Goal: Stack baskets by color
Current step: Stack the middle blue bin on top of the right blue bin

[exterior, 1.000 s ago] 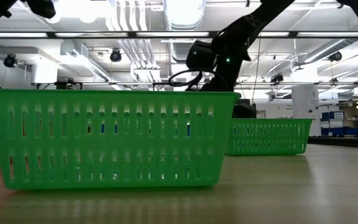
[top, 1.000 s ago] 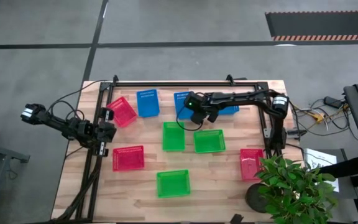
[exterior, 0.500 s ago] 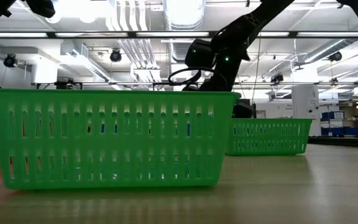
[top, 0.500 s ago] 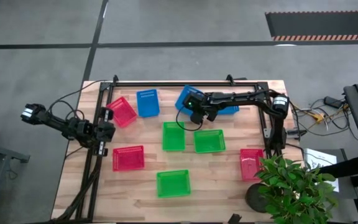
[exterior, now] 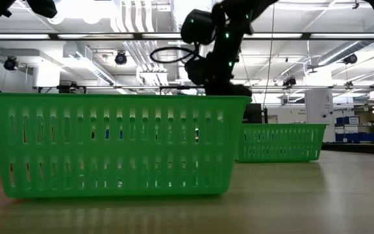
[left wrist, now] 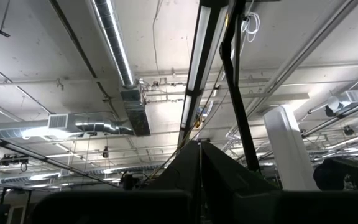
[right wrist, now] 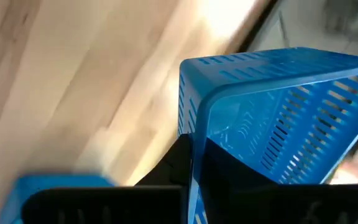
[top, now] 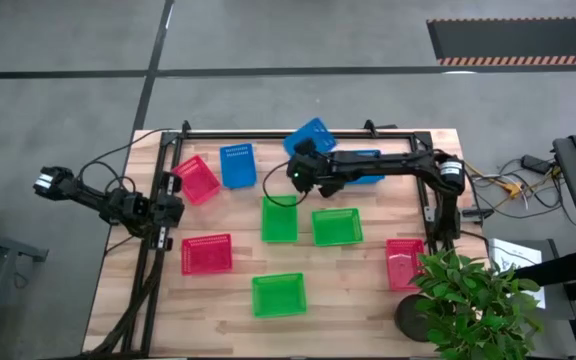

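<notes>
**Blue basket lifted at the table's far edge**

Wooden table carries the spread: three green baskets, one beside another mid-table, a third nearer the front; red baskets on the left and one on the right. No brand or writing is readable anywhere. The right gripper is clamped on a tilted blue basket, raised off the wood near the far rail. Another blue basket lies flat nearby. The left gripper, fingers closed and empty, waits at the left edge.
</notes>
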You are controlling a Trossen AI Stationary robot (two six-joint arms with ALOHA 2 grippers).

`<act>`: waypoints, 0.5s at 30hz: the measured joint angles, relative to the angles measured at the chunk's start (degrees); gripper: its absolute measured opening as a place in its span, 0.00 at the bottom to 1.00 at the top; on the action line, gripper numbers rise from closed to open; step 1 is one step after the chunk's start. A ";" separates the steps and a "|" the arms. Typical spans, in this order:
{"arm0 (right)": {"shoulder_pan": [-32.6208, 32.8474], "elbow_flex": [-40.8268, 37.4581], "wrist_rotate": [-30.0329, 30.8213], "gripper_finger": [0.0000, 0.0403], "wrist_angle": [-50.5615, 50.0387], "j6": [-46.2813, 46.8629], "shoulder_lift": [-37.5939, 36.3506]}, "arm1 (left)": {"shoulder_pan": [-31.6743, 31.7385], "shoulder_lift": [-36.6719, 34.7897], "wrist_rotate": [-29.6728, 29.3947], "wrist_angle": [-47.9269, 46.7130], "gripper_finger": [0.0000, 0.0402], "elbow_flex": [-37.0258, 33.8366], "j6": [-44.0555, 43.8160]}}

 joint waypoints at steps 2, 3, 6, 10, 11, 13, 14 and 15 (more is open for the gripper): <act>0.55 3.46 0.36 0.02 -7.55 6.97 0.00 | 0.00 0.00 0.00 0.06 0.00 0.00 0.02; 0.62 5.40 -0.26 0.02 -11.82 10.90 0.00 | 0.00 0.00 0.00 0.14 0.00 0.00 0.01; 0.34 10.74 -4.34 0.02 -23.03 22.34 -0.02 | -0.02 0.00 0.00 0.20 0.00 0.00 0.00; -1.87 16.55 -18.09 0.02 -35.83 34.14 -0.07 | -0.02 0.00 0.00 0.26 0.00 0.00 0.02; -2.38 17.38 -20.33 0.02 -38.03 36.18 -0.11 | -0.02 -0.05 0.00 0.26 0.00 0.00 0.01; -2.96 18.07 -21.16 0.02 -42.41 38.88 -0.11 | -0.02 -0.22 0.00 0.30 0.00 -0.02 0.00; -3.18 18.05 -20.73 0.02 -43.83 39.67 -0.20 | -0.02 -0.24 0.00 0.43 0.00 -0.02 0.00; -3.22 17.81 -20.39 0.02 -44.41 40.52 -0.25 | -0.02 -0.24 0.00 0.45 0.00 -0.02 0.00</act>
